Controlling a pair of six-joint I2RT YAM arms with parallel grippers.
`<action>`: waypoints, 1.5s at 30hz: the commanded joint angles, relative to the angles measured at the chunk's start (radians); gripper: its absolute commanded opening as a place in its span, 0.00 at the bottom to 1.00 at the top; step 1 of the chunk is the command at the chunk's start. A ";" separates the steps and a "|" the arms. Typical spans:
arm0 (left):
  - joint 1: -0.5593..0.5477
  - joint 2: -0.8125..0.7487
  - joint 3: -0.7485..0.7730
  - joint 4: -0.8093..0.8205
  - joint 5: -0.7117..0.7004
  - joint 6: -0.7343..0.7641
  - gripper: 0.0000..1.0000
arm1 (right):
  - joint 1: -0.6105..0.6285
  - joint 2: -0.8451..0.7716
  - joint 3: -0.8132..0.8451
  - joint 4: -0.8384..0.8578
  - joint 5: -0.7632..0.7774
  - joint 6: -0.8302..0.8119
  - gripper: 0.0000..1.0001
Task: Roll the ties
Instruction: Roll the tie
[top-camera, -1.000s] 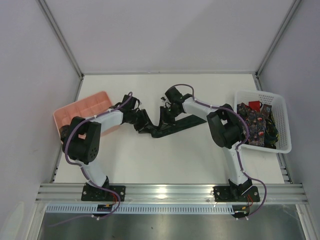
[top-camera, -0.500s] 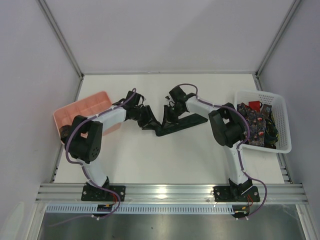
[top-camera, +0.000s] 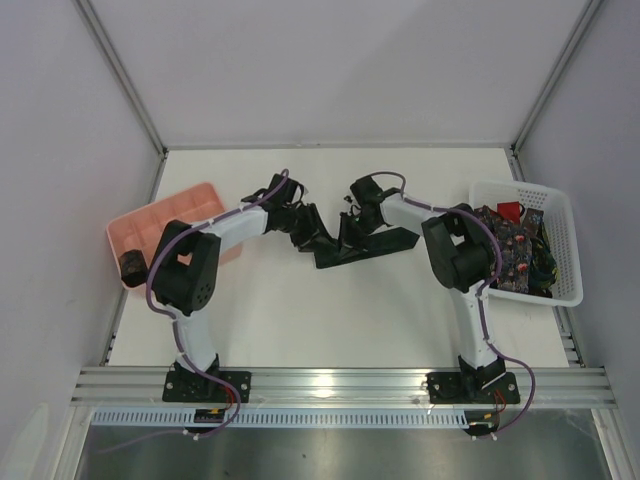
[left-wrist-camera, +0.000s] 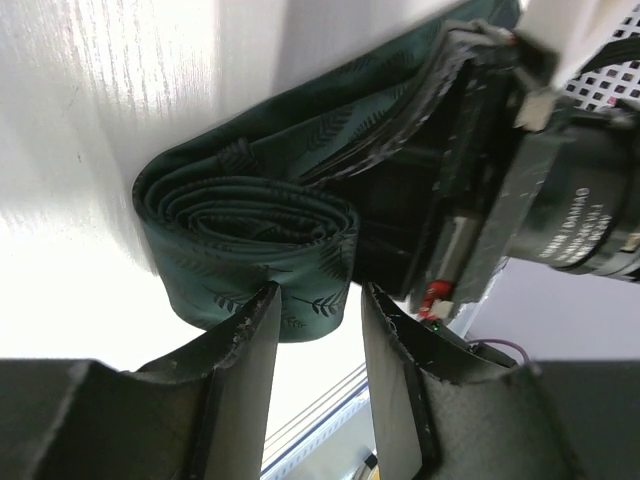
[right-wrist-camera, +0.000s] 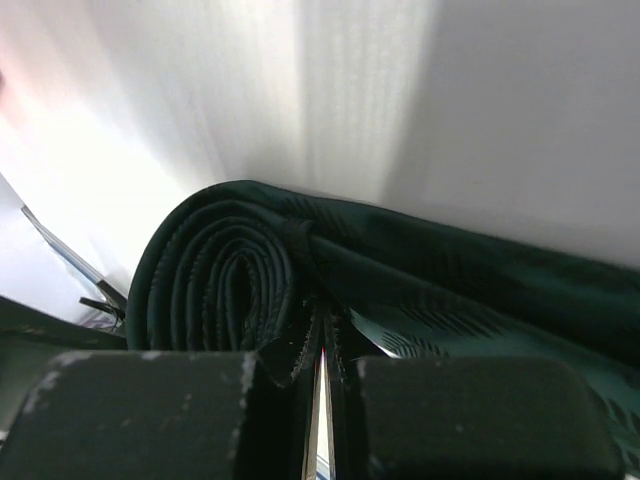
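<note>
Dark green tie (left-wrist-camera: 250, 235), soft, light and prone to unwinding, lies half coiled on the table well left of the white basket (top-camera: 560, 215); left gripper (left-wrist-camera: 315, 330) spread astride the coil's edge, right gripper (right-wrist-camera: 322, 375) shut beside the coil, where the flat length meets it.

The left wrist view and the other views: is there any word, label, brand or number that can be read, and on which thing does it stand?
White lettering runs around the black motor housing of the other arm, beside the green tie in the left wrist view: too blurred to read reliably.
Right wrist view: no text.
Top external view: no readable text on the white basket or pink tray.
</note>
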 joint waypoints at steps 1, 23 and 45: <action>-0.017 0.017 0.033 -0.003 0.017 -0.013 0.44 | -0.025 -0.076 -0.011 -0.025 0.029 -0.010 0.07; 0.016 -0.165 -0.064 0.061 0.083 0.076 0.69 | -0.048 -0.245 -0.005 -0.192 0.042 -0.142 0.07; 0.142 -0.164 -0.243 0.105 0.198 0.165 0.82 | -0.022 -0.071 0.102 -0.138 0.039 -0.099 0.08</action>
